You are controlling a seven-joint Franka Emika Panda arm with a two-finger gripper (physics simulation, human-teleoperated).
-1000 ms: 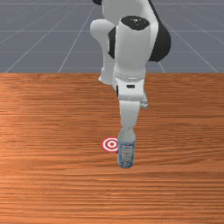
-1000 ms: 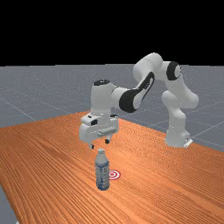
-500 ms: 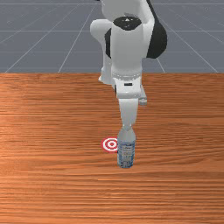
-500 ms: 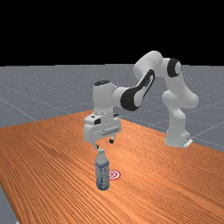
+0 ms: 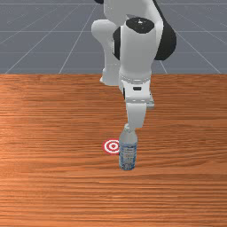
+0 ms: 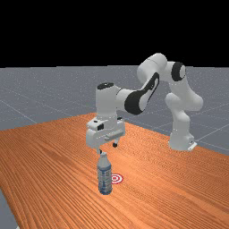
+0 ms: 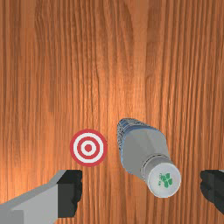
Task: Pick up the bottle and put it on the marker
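Note:
Wide open, my gripper (image 6: 108, 148) hangs at the height of the bottle's cap in the far view, its fingertips apart. The bottle (image 6: 104, 175), clear-grey above with a blue-white label, stands upright on the table; in the front view the bottle (image 5: 128, 153) is just below my hand. In the wrist view the bottle's white cap (image 7: 164, 178) lies near the span of my gripper (image 7: 141, 190), closer to one finger, and neither finger touches it. The red-and-white ring marker (image 7: 88, 148) lies flat beside the bottle; the marker (image 5: 112, 146) is at its left in the front view.
The wooden table (image 5: 53, 133) extends around the bottle and marker. The arm's base (image 6: 181, 138) stands on the table at the far view's right.
Over the last half second my hand has moved toward the front view's right. Earlier it had shifted slightly left there. The bottle and marker have stayed put.

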